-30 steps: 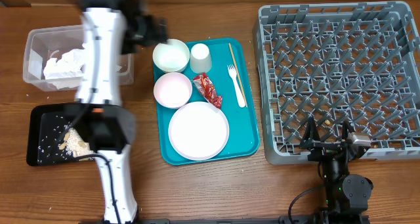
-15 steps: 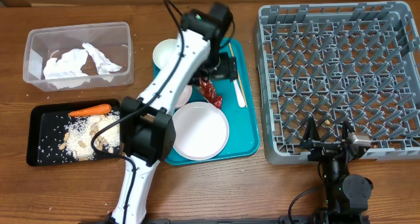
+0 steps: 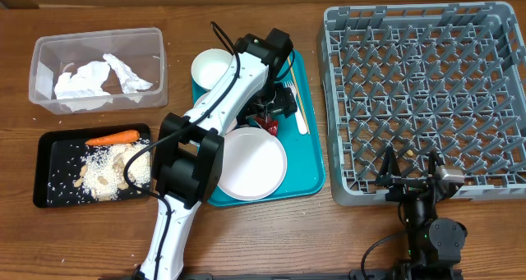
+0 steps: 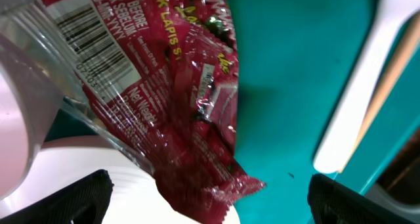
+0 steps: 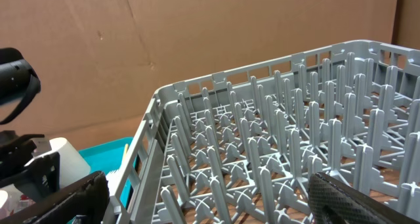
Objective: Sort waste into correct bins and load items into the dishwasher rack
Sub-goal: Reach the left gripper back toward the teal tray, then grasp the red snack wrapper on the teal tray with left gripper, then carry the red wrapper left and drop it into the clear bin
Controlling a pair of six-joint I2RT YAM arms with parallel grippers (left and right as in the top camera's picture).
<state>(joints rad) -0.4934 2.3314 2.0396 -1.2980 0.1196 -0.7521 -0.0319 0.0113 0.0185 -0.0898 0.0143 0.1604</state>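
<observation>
**Left arm poised over the red wrapper, rack unloaded**

At the far left, the clear tub (image 3: 97,34) holds the crumpled napkins (image 3: 89,81). Just below it, the black tray (image 3: 43,177) carries the carrot (image 3: 113,137) and the pale food scraps (image 3: 107,175). So paper sits in one bin and food in the other, and by that split the wrapper looks bound for the tub.

On the teal serving tray (image 3: 311,161), the left gripper (image 3: 274,107) hangs directly above the red wrapper (image 3: 265,122). The wrapper lies between the hidden rim of a bowl and the white fork (image 3: 294,107). In the wrist view the fingers are spread wide, one on each side of the foil (image 4: 177,112), and are not pinching it. This placement suits a straight descent and squeeze, clear of the fork handle and the wooden stick (image 3: 297,91) just to the right. One end of the wrapper overlaps the edge of the plate (image 3: 251,163), so a low grab could nudge the plate. A white bowl (image 3: 212,66) waits at the tray's top corner.

On the right, the rack (image 3: 427,17) holds no dishes; loading has not begun. The right gripper (image 3: 411,181) rests at its near edge with its fingers apart and nothing between them, out of the left arm's way.
</observation>
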